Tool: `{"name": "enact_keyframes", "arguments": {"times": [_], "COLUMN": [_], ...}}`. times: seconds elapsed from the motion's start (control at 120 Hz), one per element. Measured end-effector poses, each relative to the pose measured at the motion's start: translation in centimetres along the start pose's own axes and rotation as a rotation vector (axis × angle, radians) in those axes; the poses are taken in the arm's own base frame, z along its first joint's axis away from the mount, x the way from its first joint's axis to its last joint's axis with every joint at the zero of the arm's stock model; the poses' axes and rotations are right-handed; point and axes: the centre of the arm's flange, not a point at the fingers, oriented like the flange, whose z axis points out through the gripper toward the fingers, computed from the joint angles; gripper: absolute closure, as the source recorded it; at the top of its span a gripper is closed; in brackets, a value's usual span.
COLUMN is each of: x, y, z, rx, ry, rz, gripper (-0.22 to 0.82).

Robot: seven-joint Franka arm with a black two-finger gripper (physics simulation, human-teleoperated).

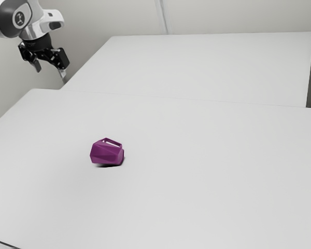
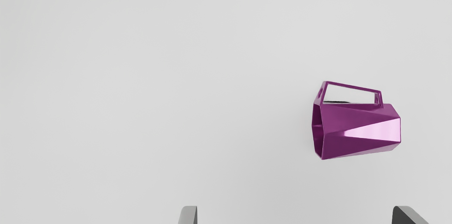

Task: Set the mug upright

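High at the exterior view's upper left, the black gripper (image 1: 50,71) hangs well away from the mug. The faceted purple mug (image 1: 107,153) lies on its side on the white table, left of the middle of the exterior view. In the wrist view the mug (image 2: 358,130) shows its open mouth at one end and its angular handle along one side. The fingers of the gripper (image 2: 295,213) stand wide apart, with nothing held between them; the mug lies beyond their tips.
The white table surface (image 1: 197,181) stretches around the mug. Behind it, a second white surface (image 1: 207,67) reaches toward the wall. A thin dark line (image 1: 4,243) crosses the exterior view's lower left corner.
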Motion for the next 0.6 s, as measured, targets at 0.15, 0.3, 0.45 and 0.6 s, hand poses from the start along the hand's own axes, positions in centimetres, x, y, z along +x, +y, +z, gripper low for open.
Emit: {"name": "enact_keyframes", "arguments": {"times": [0.15,0.3,0.45,0.6], "x": [0.1,0.1,0.0,-1.0], "y": [-0.3,-1.2,-4.3,-7.2], "z": [0.4,4.1,11.0,19.0], "rx": [0.001,-0.076,-0.195,-0.387], "ry": [-0.002,-0.056,-0.161,-0.269], "rz": [-0.002,-0.043,-0.15,-0.301], "gripper": [0.0,0.0,0.0,0.0]}}
